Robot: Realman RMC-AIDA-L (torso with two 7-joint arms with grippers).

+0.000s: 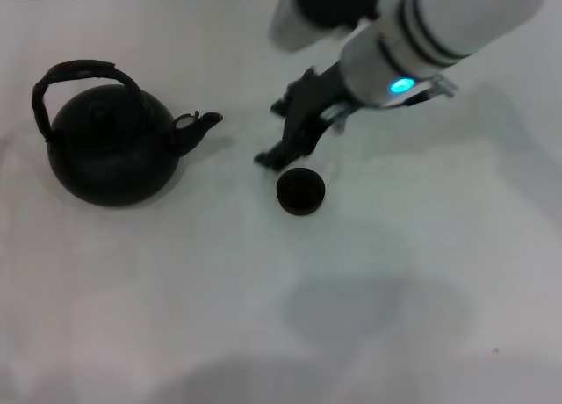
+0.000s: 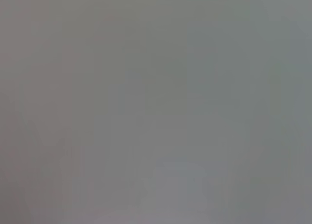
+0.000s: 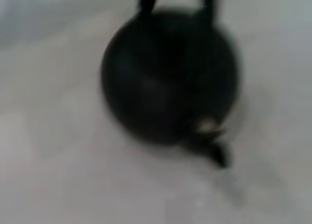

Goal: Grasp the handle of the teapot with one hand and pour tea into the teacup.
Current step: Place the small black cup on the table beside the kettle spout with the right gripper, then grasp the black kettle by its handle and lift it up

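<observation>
Right tool [image 1: 290,145] hangs just behind small round black teacup [image 1: 300,191] mid-counter, fingers' spread unclear | big round black teapot [image 1: 112,145] toward left edge, arched handle [image 1: 75,77] ungrasped | risk: tool clips cup

A white table [image 1: 132,316] bears the teapot [image 1: 110,154] and, well apart, the small teacup [image 1: 300,191]

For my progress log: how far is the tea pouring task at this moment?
Nothing looks done yet. The teapot stands on the table, its handle ungrasped. The right gripper hangs just behind the teacup, holding nothing. The left arm is not in view. Grasping, lifting and pouring all remain.
</observation>
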